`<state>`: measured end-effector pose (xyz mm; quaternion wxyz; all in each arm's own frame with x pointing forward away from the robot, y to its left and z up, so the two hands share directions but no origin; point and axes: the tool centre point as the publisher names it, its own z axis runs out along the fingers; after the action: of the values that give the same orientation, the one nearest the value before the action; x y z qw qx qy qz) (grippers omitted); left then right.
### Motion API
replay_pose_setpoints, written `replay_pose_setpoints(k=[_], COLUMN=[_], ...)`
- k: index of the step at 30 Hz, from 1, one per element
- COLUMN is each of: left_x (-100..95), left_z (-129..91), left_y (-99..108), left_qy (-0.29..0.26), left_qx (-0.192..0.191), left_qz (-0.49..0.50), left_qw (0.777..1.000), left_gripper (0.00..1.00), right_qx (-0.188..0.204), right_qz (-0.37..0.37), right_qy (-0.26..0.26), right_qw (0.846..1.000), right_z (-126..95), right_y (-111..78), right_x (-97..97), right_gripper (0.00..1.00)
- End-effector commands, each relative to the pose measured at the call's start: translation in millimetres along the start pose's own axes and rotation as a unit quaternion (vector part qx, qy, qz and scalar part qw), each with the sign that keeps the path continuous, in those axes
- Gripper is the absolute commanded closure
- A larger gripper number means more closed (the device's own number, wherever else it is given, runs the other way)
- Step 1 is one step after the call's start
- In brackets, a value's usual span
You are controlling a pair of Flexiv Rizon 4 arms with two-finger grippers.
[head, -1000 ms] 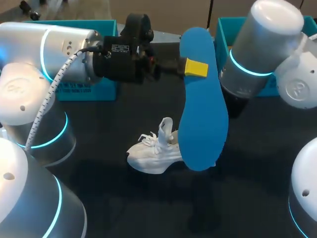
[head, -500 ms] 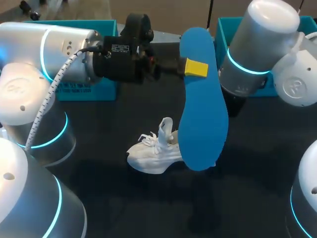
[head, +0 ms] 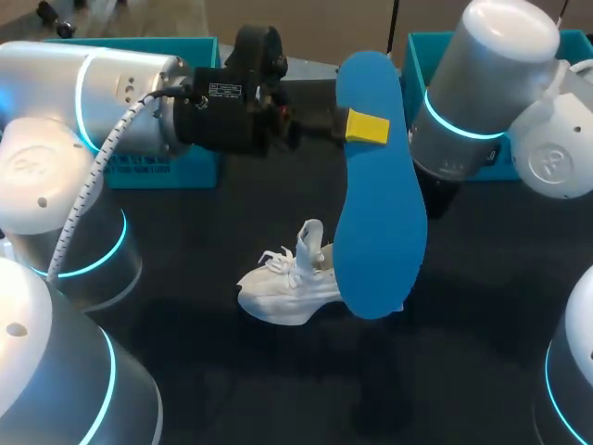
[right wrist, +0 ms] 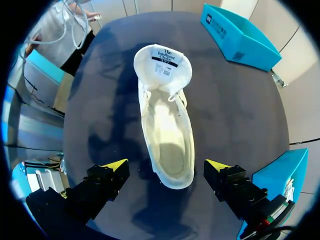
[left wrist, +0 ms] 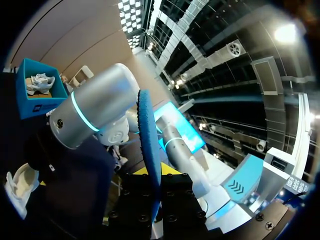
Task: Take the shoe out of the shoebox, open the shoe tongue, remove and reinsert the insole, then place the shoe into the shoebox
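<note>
My left gripper (head: 363, 126) is shut on the upper part of a blue insole (head: 380, 213), which hangs upright above the table. In the left wrist view the insole (left wrist: 149, 135) stands edge-on between the shut fingers. The white shoe (head: 289, 286) lies on the black table, partly hidden behind the insole. My right arm (head: 482, 93) comes in from the right, and the insole hides its gripper in the head view. In the right wrist view the right gripper (right wrist: 166, 167) hangs open above the shoe (right wrist: 167, 130). The shoe's tongue is pulled back and its inside shows.
A blue box (head: 157, 167) stands at the back left and another blue box (head: 422, 56) at the back right. The right wrist view shows a blue box (right wrist: 240, 35) ahead of the shoe and one (right wrist: 282, 182) beside the gripper with a white shoe in it.
My right arm's upper part has shifted slightly. The left gripper, insole and shoe are where they were.
</note>
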<state>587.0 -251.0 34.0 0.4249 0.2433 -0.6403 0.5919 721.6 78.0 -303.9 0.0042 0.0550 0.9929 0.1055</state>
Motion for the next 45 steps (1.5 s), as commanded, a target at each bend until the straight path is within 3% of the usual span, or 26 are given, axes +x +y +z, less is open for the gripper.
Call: replay_pose_setpoints(k=[1,20,38,39,41,43,45], left_x=[-0.7,-0.7,-0.7,-0.7,-0.7,-0.7,-0.7], left_z=[2,2,2,2,2,2,2], left_y=[1,1,1,1,1,1,1], left_qy=[0.0,0.0,0.0,0.0,0.0,0.0,0.0], left_qx=[0.001,0.001,0.001,0.001,0.001,0.001,0.001], left_qz=[0.0,0.0,0.0,0.0,0.0,0.0,0.0], left_qw=[1.0,1.0,1.0,1.0,1.0,1.0,1.0], left_gripper=[1.0,1.0,1.0,1.0,1.0,1.0,1.0], right_qx=[0.0,-0.004,-0.013,-0.012,-0.007,-0.004,-0.001], right_qz=[0.001,-0.017,-0.028,-0.027,-0.027,-0.027,-0.026], right_qy=[-0.001,0.013,0.04,0.041,0.045,0.051,0.055], right_qw=[1.0,1.0,0.999,0.999,0.999,0.998,0.998], right_z=[0,37,88,88,90,93,96], right_y=[-0.3,25.1,43.6,43.5,42.8,41.5,41.1], right_x=[0.9,-41.5,-39.0,-38.8,-38.1,-37.1,-36.2], right_gripper=[0.0,0.0,0.01,0.07,0.36,0.51,0.59])
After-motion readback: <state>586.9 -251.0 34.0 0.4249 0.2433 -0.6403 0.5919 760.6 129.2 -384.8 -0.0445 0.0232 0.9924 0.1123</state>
